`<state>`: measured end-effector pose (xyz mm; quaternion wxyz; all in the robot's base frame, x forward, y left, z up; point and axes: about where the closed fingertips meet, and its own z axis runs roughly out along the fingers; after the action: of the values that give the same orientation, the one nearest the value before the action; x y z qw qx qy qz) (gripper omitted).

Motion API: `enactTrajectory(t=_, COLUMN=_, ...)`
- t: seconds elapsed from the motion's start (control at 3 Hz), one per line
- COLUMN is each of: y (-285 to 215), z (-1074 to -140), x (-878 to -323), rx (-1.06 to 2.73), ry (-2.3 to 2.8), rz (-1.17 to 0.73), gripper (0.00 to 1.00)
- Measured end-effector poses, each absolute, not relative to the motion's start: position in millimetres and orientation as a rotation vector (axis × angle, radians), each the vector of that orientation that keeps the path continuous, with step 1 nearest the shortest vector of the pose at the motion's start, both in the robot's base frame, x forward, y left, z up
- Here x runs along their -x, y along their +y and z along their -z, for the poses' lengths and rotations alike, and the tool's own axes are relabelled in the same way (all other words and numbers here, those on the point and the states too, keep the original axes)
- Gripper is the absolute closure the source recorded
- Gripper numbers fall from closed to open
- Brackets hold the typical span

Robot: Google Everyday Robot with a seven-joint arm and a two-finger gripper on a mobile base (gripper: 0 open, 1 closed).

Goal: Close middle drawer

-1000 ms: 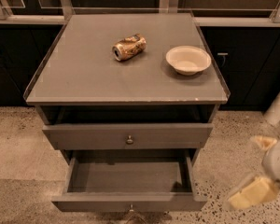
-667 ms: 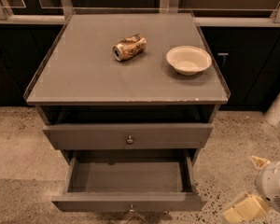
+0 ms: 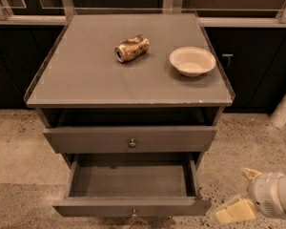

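Note:
The grey cabinet (image 3: pixel 128 87) shows two drawer fronts. The upper front (image 3: pixel 86 140) with a round knob (image 3: pixel 132 142) stands nearly shut. Below it the middle drawer (image 3: pixel 128 180) is pulled far out and empty; its front (image 3: pixel 86 207) is along the bottom edge with its knob (image 3: pixel 133 213). The third drawer is hidden beneath it. My gripper (image 3: pixel 243 192) is low at the right, beside the middle drawer's right front corner and apart from it. Its pale fingers (image 3: pixel 234 210) are spread open and hold nothing.
A crushed can (image 3: pixel 131 47) and a white bowl (image 3: pixel 192 60) sit on the cabinet top. Dark cupboards (image 3: pixel 250 66) line the back wall. A white post (image 3: pixel 283 109) stands at the right. The floor (image 3: pixel 19 147) is speckled.
My gripper has moved down and a little to the left, closer to the open drawer's front corner. The drawers, can and bowl have not moved.

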<state>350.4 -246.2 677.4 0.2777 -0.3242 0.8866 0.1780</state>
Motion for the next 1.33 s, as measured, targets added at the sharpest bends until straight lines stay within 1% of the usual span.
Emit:
enactTrajectory(t=0.67, y=-215, z=-560, x=-363, rx=0.733, ry=2.389, rz=-0.696, gripper=0.00)
enactTrajectory(t=1.0, y=-214, z=-555, x=-362, rx=0.727, ry=2.392, rz=-0.709, gripper=0.18)
enactTrajectory(t=1.33, y=-214, z=-554, x=-362, rx=0.725, ry=2.392, rz=-0.708, gripper=0.42)
